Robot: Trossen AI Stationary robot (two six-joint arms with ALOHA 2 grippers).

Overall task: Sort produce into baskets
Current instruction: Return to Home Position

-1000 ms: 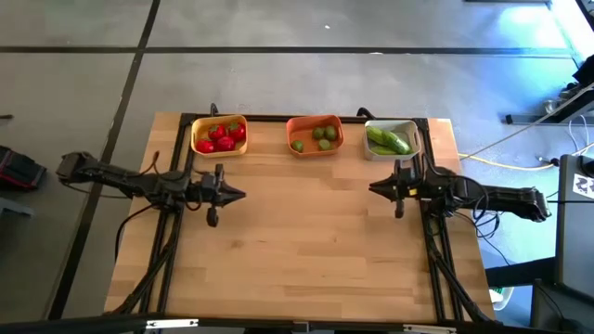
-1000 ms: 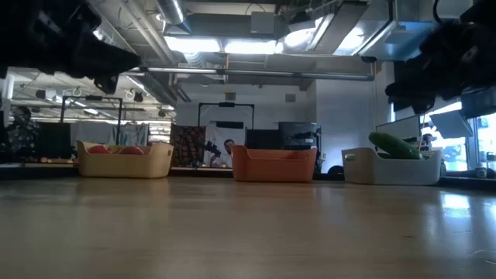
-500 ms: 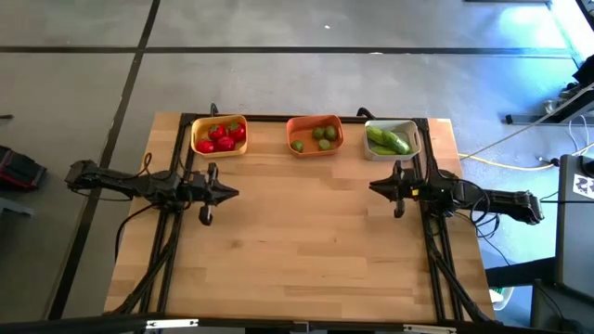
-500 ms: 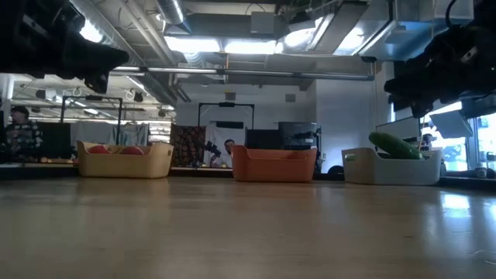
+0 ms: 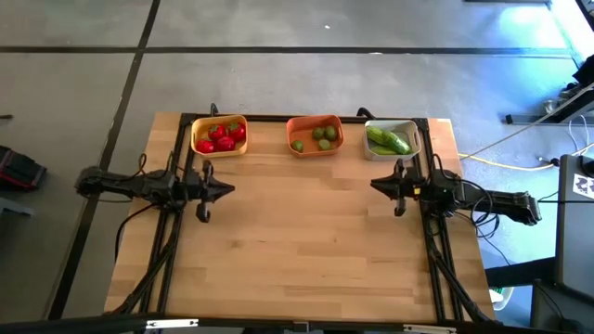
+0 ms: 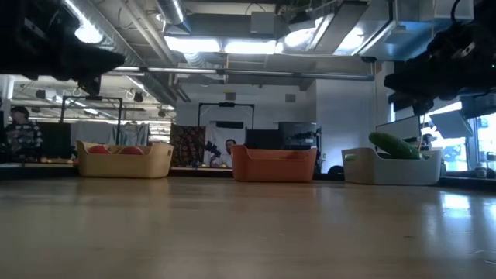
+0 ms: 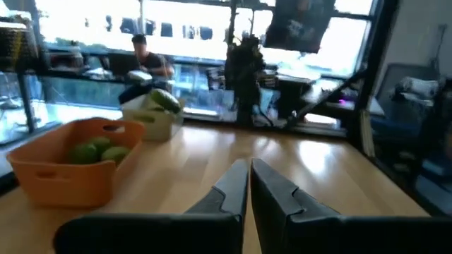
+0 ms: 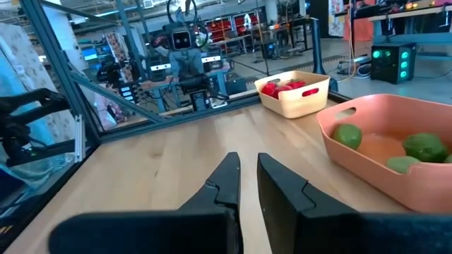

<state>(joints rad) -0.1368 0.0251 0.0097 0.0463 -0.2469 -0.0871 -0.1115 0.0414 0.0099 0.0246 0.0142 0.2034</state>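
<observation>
Along bench far edge: tomatoes (image 5: 221, 137), limes (image 5: 321, 135), cucumbers (image 5: 388, 140) all binned. Left gripper (image 5: 230, 189), right gripper (image 5: 375, 184) empty, fingers together, over side edges. Sorting looks finished; nothing left to pick.

Smooth wooden table (image 5: 297, 232), plastic baskets (image 5: 315, 134)

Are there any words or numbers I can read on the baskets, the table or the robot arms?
None can be read.
Yellow plastic basket, orange plastic basket, white-grey plastic basket: no label shows.
Black-and-white sign at the right edge: only a pattern, too small to read.
</observation>
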